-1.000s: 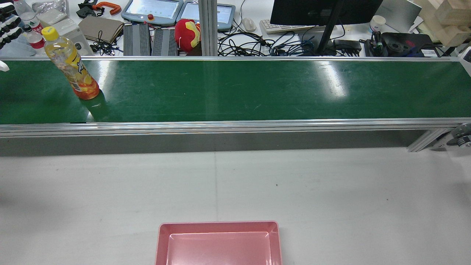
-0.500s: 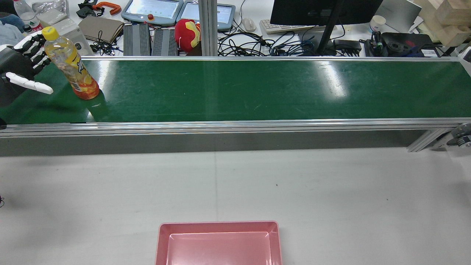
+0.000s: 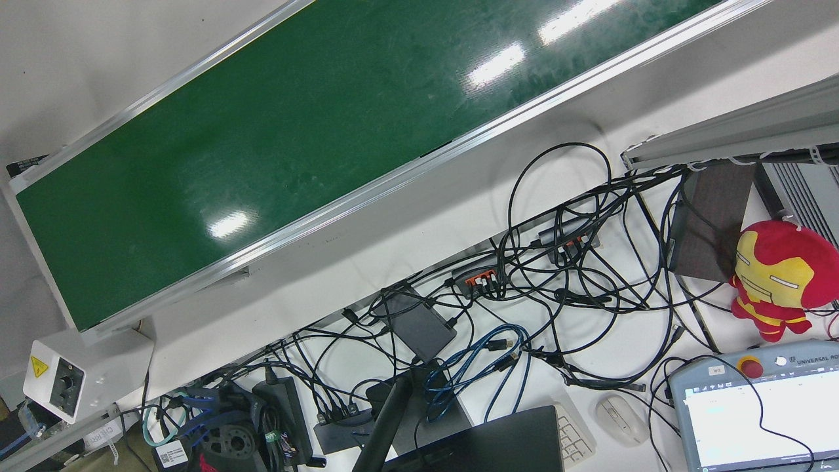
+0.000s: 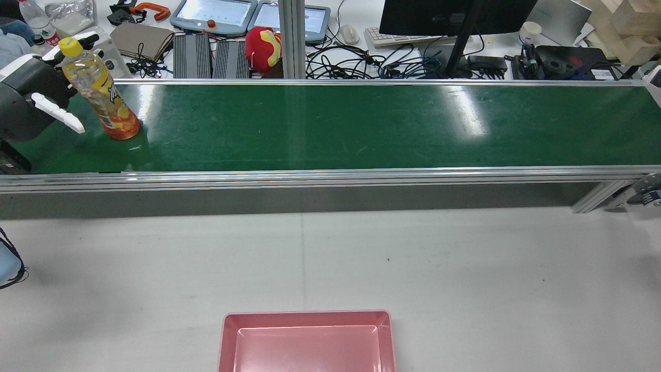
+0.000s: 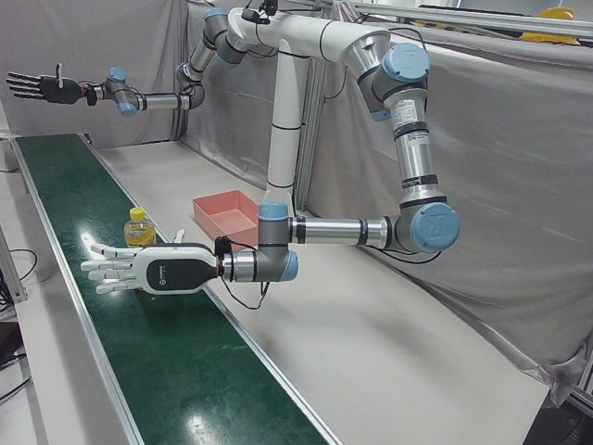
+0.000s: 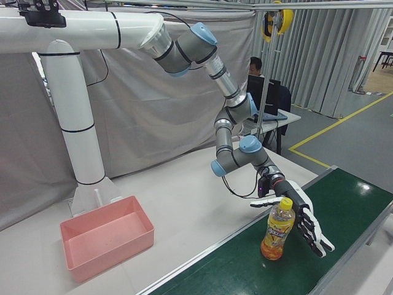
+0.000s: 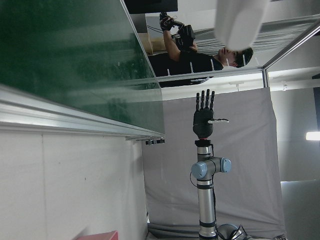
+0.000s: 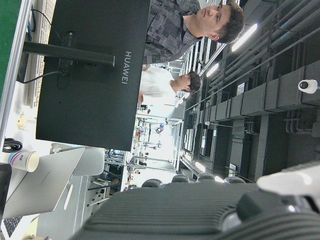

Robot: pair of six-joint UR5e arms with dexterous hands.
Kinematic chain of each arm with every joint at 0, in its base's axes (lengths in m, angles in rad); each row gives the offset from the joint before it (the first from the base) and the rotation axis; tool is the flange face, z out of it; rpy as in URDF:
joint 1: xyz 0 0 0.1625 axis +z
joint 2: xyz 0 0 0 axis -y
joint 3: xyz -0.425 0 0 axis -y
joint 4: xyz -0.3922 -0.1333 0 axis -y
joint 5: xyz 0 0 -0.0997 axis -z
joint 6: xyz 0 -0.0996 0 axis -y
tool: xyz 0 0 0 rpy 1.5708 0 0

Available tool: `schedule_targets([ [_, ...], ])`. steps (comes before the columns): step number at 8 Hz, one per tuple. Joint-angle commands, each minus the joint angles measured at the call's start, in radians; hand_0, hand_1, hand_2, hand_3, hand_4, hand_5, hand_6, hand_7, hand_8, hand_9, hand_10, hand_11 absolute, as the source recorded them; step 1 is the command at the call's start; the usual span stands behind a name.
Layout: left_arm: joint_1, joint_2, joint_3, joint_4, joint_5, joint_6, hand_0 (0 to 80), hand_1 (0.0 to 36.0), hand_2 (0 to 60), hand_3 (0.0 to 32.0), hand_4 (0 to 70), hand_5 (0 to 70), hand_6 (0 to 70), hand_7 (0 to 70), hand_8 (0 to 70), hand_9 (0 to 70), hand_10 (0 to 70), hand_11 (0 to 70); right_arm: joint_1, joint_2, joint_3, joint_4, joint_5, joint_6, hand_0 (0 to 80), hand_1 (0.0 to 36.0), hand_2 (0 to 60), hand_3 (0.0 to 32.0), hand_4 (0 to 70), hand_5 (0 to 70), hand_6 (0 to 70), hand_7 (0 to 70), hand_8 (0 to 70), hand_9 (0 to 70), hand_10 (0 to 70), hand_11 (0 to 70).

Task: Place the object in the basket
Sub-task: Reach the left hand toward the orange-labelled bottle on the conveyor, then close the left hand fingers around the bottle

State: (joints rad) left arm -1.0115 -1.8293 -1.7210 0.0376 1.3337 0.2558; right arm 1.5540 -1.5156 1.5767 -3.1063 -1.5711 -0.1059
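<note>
A bottle of orange drink with a yellow cap (image 4: 100, 98) stands upright at the left end of the green conveyor belt (image 4: 330, 124). My left hand (image 4: 36, 101) is open right beside it, thumb on the near side and fingers reaching past the far side, not closed on it. The left-front view shows the bottle (image 5: 139, 229) behind the flat open hand (image 5: 139, 269). The right-front view shows the bottle (image 6: 277, 230) in front of the hand (image 6: 304, 221). The pink basket (image 4: 307, 313) lies empty on the white table. My right hand (image 5: 42, 86) is open and raised, far from the belt.
Aluminium rails edge the belt (image 3: 295, 131). Beyond it lies a cluttered desk with cables (image 3: 557, 275), a monitor (image 4: 454, 15), teach pendants and a red plush toy (image 4: 263, 46). A white table (image 4: 465, 268) lies between belt and basket.
My left hand has come in from the left edge of the rear view toward the bottle; its fingers now reach behind it. The bottle has not moved.
</note>
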Motion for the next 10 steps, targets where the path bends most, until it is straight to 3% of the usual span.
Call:
schedule_targets([
  [1, 0.054, -0.070, 0.003, 0.051, 0.001, -0.003, 80.0, 7.9, 0.0, 3.2, 3.3, 20.0, 0.0, 0.0, 4.6, 5.9, 0.0, 2.2, 0.000, 0.000, 0.002, 0.000, 0.000, 0.000, 0.0, 0.0, 0.0, 0.0, 0.0, 0.0, 0.0, 0.0, 0.0, 0.0, 0.0, 0.0],
  [3, 0.068, -0.076, -0.018, 0.089, -0.001, -0.021, 80.0, 8.1, 0.0, 0.2, 6.0, 24.6, 0.0, 0.0, 7.5, 10.0, 1.3, 4.4, 0.000, 0.000, 0.002, 0.000, -0.001, 0.000, 0.0, 0.0, 0.0, 0.0, 0.0, 0.0, 0.0, 0.0, 0.0, 0.0, 0.0, 0.0],
  [4, 0.067, -0.100, -0.053, 0.176, -0.002, -0.032, 63.4, 23.5, 16.2, 0.0, 7.8, 37.4, 0.0, 0.3, 12.5, 16.8, 7.1, 12.9, 0.000, 0.000, 0.003, 0.000, -0.001, 0.000, 0.0, 0.0, 0.0, 0.0, 0.0, 0.0, 0.0, 0.0, 0.0, 0.0, 0.0, 0.0],
  [5, 0.064, -0.102, -0.064, 0.189, -0.004, -0.032, 59.1, 36.0, 60.0, 0.0, 53.5, 70.0, 20.1, 30.9, 42.0, 55.8, 40.7, 59.7, 0.000, 0.000, 0.003, 0.000, 0.000, 0.000, 0.0, 0.0, 0.0, 0.0, 0.0, 0.0, 0.0, 0.0, 0.0, 0.0, 0.0, 0.0],
  [6, 0.065, -0.103, -0.081, 0.215, -0.008, -0.026, 78.6, 36.0, 60.0, 0.0, 69.3, 70.0, 59.0, 69.8, 70.0, 70.0, 58.8, 70.0, 0.000, 0.000, 0.003, 0.000, 0.000, 0.000, 0.0, 0.0, 0.0, 0.0, 0.0, 0.0, 0.0, 0.0, 0.0, 0.0, 0.0, 0.0],
  [7, 0.067, -0.103, -0.084, 0.222, -0.008, -0.023, 80.0, 36.0, 60.0, 0.0, 70.0, 70.0, 70.0, 70.0, 70.0, 70.0, 66.8, 70.0, 0.000, 0.000, 0.003, 0.000, 0.000, 0.000, 0.0, 0.0, 0.0, 0.0, 0.0, 0.0, 0.0, 0.0, 0.0, 0.0, 0.0, 0.0],
  [8, 0.064, -0.103, -0.101, 0.223, -0.007, -0.030, 80.0, 36.0, 60.0, 0.0, 70.0, 70.0, 70.0, 70.0, 70.0, 70.0, 70.0, 70.0, 0.000, 0.000, 0.005, 0.000, -0.001, 0.000, 0.0, 0.0, 0.0, 0.0, 0.0, 0.0, 0.0, 0.0, 0.0, 0.0, 0.0, 0.0],
  [10, 0.066, -0.107, -0.254, 0.329, -0.005, -0.027, 80.0, 36.0, 60.0, 0.0, 70.0, 70.0, 70.0, 70.0, 70.0, 70.0, 70.0, 70.0, 0.000, 0.000, 0.005, 0.000, 0.000, 0.000, 0.0, 0.0, 0.0, 0.0, 0.0, 0.0, 0.0, 0.0, 0.0, 0.0, 0.0, 0.0],
])
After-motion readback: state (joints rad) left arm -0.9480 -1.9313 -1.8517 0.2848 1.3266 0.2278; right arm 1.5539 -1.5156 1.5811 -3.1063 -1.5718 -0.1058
